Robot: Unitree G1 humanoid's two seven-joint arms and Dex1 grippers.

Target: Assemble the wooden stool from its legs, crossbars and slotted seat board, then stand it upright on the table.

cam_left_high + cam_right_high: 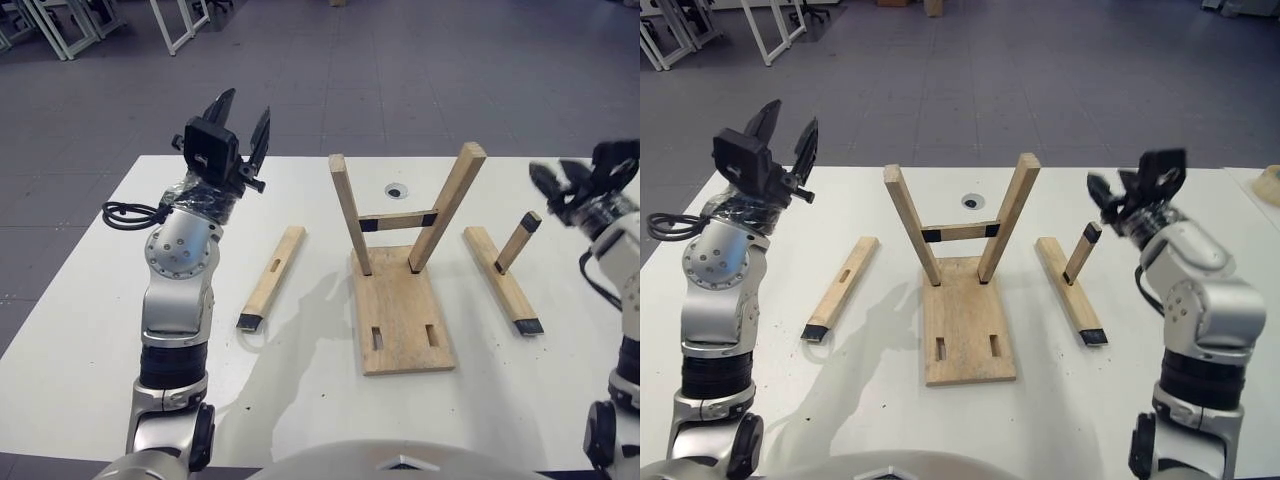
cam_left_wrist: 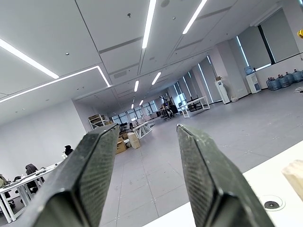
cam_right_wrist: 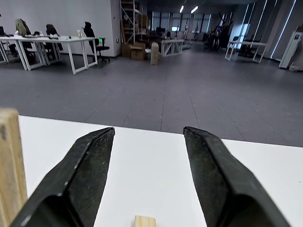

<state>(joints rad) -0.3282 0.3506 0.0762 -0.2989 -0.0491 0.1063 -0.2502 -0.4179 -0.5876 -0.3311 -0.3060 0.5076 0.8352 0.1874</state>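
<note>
The slotted seat board (image 1: 400, 310) lies flat on the white table (image 1: 80, 330). Two legs (image 1: 348, 210) stand in its far slots, joined by a crossbar (image 1: 397, 221). One loose leg (image 1: 273, 275) lies to the left of the board. To the right lies another leg (image 1: 502, 278) with a short crossbar (image 1: 518, 242) stuck tilted in its slot. My left gripper (image 1: 247, 105) is raised above the table's left side, open and empty, pointing upward. My right gripper (image 1: 1130, 172) hovers open and empty just right of the short crossbar (image 3: 144, 221).
A black cable (image 1: 125, 215) is looped at my left arm's wrist. A round hole (image 1: 397, 189) is in the tabletop behind the standing legs. The near part of the table is bare. Grey floor and office desks lie beyond.
</note>
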